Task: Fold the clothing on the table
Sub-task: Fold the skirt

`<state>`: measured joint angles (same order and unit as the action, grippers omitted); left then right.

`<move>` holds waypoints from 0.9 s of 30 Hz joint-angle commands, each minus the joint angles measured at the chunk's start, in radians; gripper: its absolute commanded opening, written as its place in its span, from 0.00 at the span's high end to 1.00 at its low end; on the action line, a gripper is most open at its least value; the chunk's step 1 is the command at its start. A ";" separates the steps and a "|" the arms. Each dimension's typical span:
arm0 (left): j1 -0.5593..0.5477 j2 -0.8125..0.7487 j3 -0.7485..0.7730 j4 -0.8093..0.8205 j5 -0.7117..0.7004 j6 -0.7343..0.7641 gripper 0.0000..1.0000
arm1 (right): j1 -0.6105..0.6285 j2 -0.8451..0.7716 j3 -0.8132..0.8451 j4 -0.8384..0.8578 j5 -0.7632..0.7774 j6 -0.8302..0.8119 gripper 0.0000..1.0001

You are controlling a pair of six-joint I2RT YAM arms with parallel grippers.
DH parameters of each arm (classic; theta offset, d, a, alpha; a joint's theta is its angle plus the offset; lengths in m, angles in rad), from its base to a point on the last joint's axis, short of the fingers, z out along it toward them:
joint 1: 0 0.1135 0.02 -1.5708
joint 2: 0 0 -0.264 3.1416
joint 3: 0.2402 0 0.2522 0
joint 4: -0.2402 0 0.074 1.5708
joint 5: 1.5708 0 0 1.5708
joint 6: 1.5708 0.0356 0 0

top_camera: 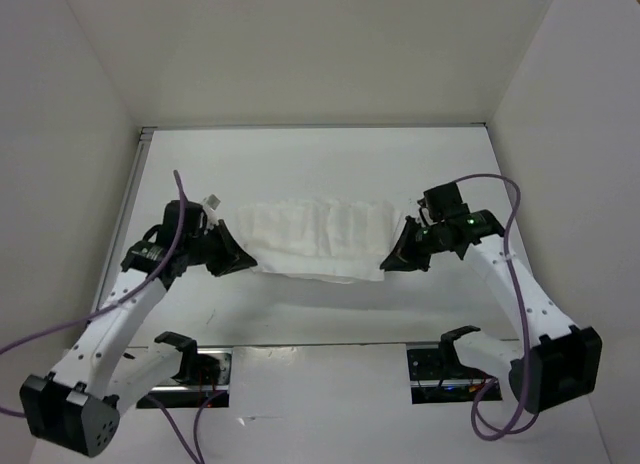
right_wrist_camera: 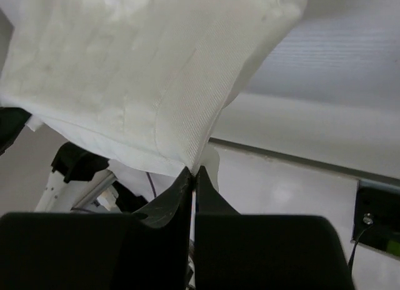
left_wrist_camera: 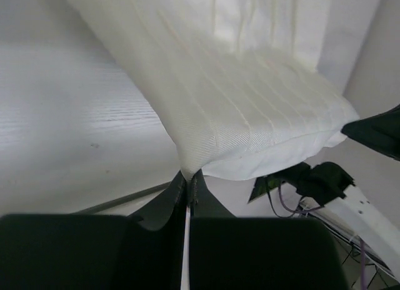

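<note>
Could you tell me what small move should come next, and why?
Probably carry both ends together toward the far wall and lower them: the left fingers and right fingers are shut on opposite ends of the garment, its near edge lifted off the table.

My left claw [top_camera: 241, 260] pinches the left end of the clothing [top_camera: 320, 234], my right claw [top_camera: 389, 260] pinches the right end; it stretches, creased, between them over the worktop [top_camera: 300, 154].

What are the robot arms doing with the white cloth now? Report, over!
Both shut: left pincer and right pincer each pinch an end of the clothing. It hangs stretched between them over the table. Nothing in the way.
</note>
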<state>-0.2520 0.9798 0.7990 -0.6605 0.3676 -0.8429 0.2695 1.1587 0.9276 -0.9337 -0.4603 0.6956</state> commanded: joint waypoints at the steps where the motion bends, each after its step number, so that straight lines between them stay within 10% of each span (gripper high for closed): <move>1: 0.008 -0.079 0.068 -0.116 0.008 -0.067 1.00 | 0.000 -0.059 0.098 -0.132 0.018 0.073 1.00; 27: 0.188 0.608 0.284 0.150 -0.162 0.088 1.00 | -0.030 0.669 0.561 0.251 0.127 -0.001 1.00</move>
<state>-0.0898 1.5650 1.0458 -0.5228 0.2821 -0.7879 0.2588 1.7969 1.3811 -0.7322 -0.4065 0.7212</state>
